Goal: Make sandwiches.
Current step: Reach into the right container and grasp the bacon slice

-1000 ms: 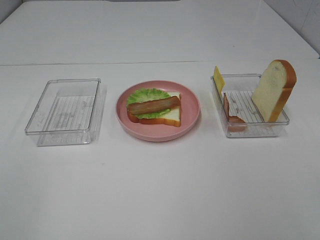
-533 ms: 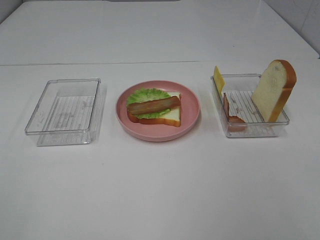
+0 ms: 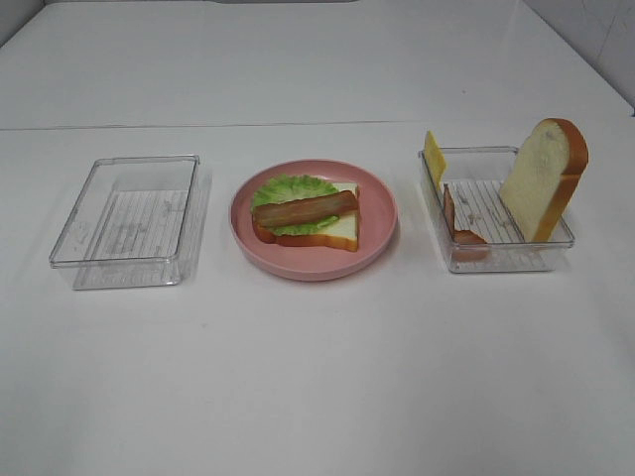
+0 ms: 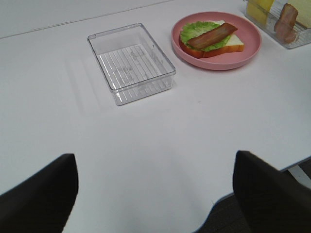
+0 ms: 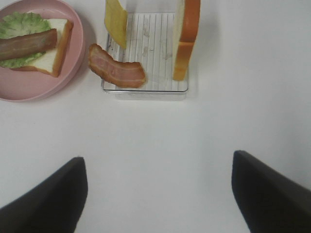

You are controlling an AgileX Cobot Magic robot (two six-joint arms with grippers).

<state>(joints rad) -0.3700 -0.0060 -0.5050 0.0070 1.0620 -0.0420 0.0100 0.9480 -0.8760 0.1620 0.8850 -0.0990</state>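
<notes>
A half-built sandwich lies on the round pink plate [image 3: 317, 268]: a bread slice [image 3: 340, 231], a green lettuce leaf [image 3: 288, 186] and a bacon strip [image 3: 303, 209] on top. The right clear tray [image 3: 501, 262] holds an upright bread slice [image 3: 541, 178], a yellow cheese slice [image 3: 434, 157] and a second bacon strip [image 3: 458, 226]. My left gripper [image 4: 155, 194] is open and empty, well short of the trays. My right gripper [image 5: 158, 194] is open and empty, short of the right tray [image 5: 146, 92]. Neither arm shows in the exterior high view.
An empty clear tray [image 3: 124, 263] stands left of the plate; it also shows in the left wrist view [image 4: 143, 92]. The white table's front edge [image 4: 252, 182] shows beside my left gripper.
</notes>
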